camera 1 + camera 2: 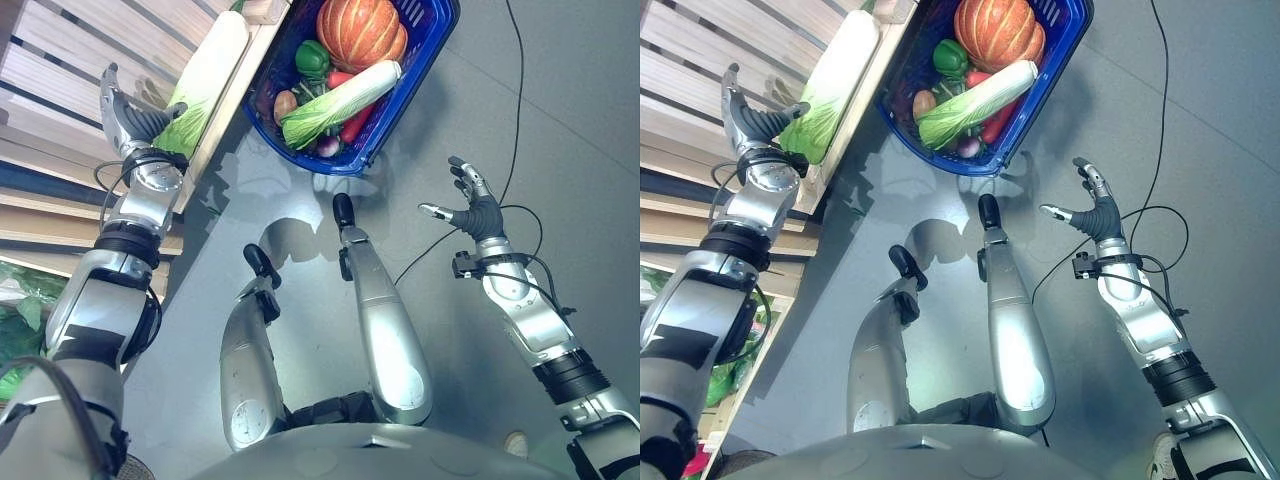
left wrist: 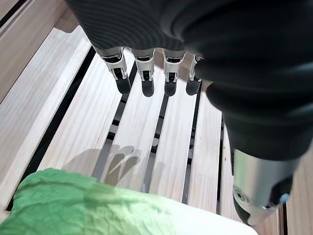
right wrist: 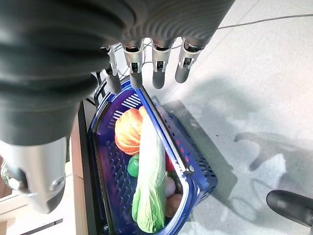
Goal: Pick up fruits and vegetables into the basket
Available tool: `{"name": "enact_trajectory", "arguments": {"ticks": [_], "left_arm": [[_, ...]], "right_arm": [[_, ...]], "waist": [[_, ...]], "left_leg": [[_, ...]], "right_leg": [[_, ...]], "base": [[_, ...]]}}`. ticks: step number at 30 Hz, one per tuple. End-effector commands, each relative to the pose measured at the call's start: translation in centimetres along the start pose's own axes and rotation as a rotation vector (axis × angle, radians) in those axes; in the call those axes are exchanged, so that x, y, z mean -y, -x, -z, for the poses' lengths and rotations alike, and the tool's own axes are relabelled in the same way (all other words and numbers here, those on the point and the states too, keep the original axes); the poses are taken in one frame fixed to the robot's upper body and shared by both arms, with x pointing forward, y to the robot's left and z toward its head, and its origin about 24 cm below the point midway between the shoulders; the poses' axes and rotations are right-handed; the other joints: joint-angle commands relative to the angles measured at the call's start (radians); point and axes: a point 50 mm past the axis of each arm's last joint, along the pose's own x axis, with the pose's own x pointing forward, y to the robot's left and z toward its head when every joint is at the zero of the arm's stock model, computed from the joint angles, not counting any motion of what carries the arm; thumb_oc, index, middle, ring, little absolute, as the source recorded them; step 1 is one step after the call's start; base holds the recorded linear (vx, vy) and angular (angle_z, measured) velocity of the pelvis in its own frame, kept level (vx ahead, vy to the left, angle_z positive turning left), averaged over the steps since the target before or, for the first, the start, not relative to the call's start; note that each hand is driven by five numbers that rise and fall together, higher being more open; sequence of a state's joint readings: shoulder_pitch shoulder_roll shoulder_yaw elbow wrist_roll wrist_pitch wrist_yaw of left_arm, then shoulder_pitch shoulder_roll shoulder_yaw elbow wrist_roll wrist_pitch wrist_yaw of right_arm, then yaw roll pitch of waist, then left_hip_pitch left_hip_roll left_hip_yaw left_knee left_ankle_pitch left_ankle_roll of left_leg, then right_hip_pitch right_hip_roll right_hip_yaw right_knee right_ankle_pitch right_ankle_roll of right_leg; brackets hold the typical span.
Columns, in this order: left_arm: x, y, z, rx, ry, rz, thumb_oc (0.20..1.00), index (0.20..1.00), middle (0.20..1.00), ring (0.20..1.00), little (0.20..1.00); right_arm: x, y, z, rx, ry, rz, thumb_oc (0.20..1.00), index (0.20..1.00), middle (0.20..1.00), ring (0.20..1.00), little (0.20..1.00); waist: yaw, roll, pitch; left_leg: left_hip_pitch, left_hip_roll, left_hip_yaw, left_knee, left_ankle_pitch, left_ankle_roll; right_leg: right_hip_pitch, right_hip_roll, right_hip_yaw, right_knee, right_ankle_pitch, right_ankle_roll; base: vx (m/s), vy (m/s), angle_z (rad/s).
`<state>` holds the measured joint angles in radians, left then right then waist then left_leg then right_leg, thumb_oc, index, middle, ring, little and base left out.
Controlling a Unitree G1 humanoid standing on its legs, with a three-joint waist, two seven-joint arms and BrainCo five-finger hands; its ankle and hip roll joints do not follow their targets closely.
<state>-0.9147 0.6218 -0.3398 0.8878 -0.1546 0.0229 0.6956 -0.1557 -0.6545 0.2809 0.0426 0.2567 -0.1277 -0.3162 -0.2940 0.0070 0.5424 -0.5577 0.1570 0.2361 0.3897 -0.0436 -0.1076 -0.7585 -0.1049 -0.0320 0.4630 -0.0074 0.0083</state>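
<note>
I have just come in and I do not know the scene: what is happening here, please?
The robot is collecting produce into a blue basket on the floor, which already holds a pumpkin, a cabbage and a green pepper. Its open left hand reaches to another cabbage on the wooden shelf. The right hand hangs open, empty.

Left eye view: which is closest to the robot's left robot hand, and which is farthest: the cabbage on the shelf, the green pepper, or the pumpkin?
From the left robot hand:
1. Napa cabbage on the shelf, right beside it on the wooden slats.
2. Green pepper, in the blue basket, on its near side.
3. Pumpkin, in the basket, farther across.
</note>
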Motion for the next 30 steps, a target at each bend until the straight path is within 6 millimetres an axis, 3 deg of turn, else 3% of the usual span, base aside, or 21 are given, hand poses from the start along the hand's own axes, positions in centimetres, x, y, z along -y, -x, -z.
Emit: {"name": "enact_trajectory", "arguments": {"ticks": [1,7,17,30], "left_arm": [[-3.1,-2.0,-0.2,0.000,-0.099,-0.138,1.000,1.000,1.000,1.000,1.000],[-3.3,-2.5,-0.5,-0.030,-0.202,-0.153,1.000,1.000,1.000,1.000,1.000],[-3.3,-2.6,0.9,-0.103,-0.382,-0.104,1.000,1.000,1.000,1.000,1.000],[-2.6,-2.0,2.0,-0.170,-0.365,-0.062,1.000,1.000,1.000,1.000,1.000]], "right_arm": [[-0.1,-0.3,-0.8,0.037,-0.060,-0.002,1.000,1.000,1.000,1.000,1.000],[0.0,-0.7,-1.1,0.035,-0.061,-0.008,1.000,1.000,1.000,1.000,1.000],[0.5,-1.0,-1.2,0.034,-0.049,-0.011,1.000,1.000,1.000,1.000,1.000],[1.0,-0.9,-1.5,0.040,-0.035,0.008,1.000,1.000,1.000,1.000,1.000]], "waist": [[-0.011,-0.044,-0.022],[-0.022,-0.041,-0.022],[-0.048,-0.024,-0.022],[-0.062,-0.009,-0.022]], "left_leg": [[-0.058,0.009,0.033,0.095,-0.109,0.033],[-0.079,0.010,0.040,0.102,-0.111,0.030],[-0.100,0.012,0.060,0.103,-0.111,0.018],[-0.126,0.010,0.069,0.088,-0.101,0.006]], "right_leg": [[-0.001,0.006,0.000,0.047,-0.105,0.064],[-0.026,0.008,0.004,0.055,-0.106,0.061],[-0.069,0.012,0.019,0.068,-0.108,0.057],[-0.122,0.017,0.026,0.077,-0.106,0.050]], "base": [[0.00,0.000,0.00],[0.00,0.001,-0.01],[0.01,0.008,-0.07],[0.00,0.007,-0.04]]}}
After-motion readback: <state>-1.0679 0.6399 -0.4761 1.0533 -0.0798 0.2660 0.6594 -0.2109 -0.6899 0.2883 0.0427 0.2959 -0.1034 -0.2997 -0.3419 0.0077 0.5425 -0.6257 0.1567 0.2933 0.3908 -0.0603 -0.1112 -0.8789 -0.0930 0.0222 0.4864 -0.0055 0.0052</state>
